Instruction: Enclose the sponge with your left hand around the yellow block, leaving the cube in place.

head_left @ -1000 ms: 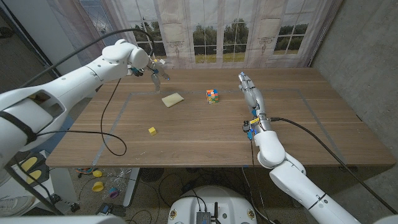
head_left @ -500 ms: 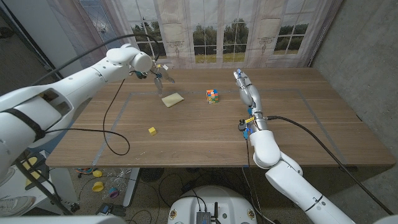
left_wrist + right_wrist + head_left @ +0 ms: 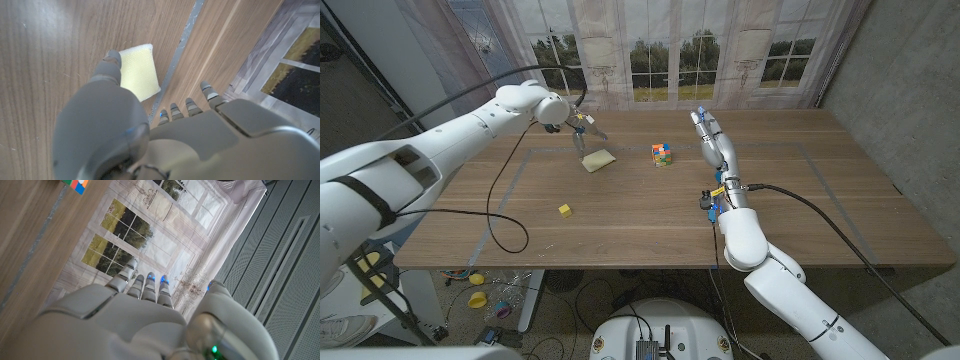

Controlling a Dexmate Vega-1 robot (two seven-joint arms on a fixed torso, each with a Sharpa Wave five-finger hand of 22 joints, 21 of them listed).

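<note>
Sponge [image 3: 598,160]: pale yellow slab, soft-looking with a fine porous face and squared corners, lying flat on the tabletop [image 3: 650,215] toward the far edge, left of centre, just inside a faint grey tape line [image 3: 506,185] that marks out a rectangle on the wood. In the left wrist view the sponge [image 3: 138,71] sits directly under the fingers, one corner close to the tape.

Left hand [image 3: 582,128]: grey, hard-shelled, poised just above and behind the sponge, fingers apart and pointing down, holding nothing. One fingertip [image 3: 112,56] reaches to the sponge's edge; contact cannot be told. The placement reads as a hand set to close over the sponge.

Yellow block [image 3: 564,210]: small, solid, sharp-edged cube shape, well apart from the sponge, nearer the tabletop's front-left corner. The sponge would probably have to be carried there.

Cube [image 3: 662,154]: multicoloured puzzle cube with glossy tiles, beside the sponge toward the centre of the far edge; to be left as it stands.

Right hand [image 3: 710,140]: smooth white and grey casing, raised on edge with fingers straight and held together, empty, near the cube but apart from it; seemingly parked clear of the work.

Tabletop: wood-grain surface, matte, mid-brown planks.
</note>
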